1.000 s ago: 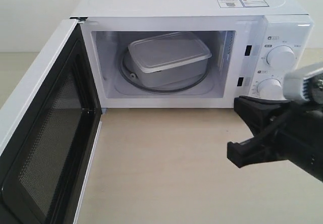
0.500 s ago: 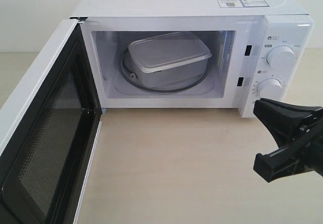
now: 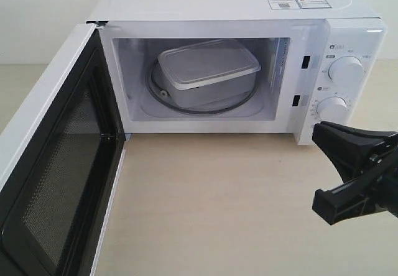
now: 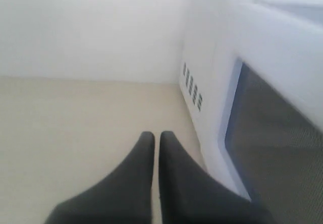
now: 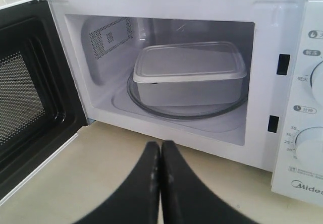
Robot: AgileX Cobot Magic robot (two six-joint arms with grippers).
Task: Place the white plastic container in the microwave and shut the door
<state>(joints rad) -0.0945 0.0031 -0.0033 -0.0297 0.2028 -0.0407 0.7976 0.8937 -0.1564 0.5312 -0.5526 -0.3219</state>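
Stage one of the task is complete. The white plastic container (image 3: 208, 71) sits inside the microwave (image 3: 217, 2) with its lid on. It rests on the glass turntable (image 5: 187, 114), turned at an angle to the cavity walls, and no gripper touches it. Stage two is not yet done: the door (image 3: 59, 164) stands wide open on its hinge at the left of the cabinet, with its black inner frame and mesh window exposed. The right gripper (image 5: 160, 146) is outside the cavity, above the table (image 3: 211, 214), in front of the control panel and below the two knobs (image 3: 346, 71). Its wrist camera shows both fingers pressed together with nothing between them. The left gripper (image 4: 157, 134) does not appear in the exterior view. Its wrist camera shows the fingers drawn together with only a hairline gap, holding nothing. It is positioned on the outer side of the door, with the door's outer window to one side and the vented cabinet wall ahead. Whether it touches the door cannot be determined. Judged from this arrangement, the remaining work is one push. The left arm is better placed to bear on the door's outer face and swing it closed until it latches. The right gripper lies near the latch side of the opening and should stay clear of the door's path.
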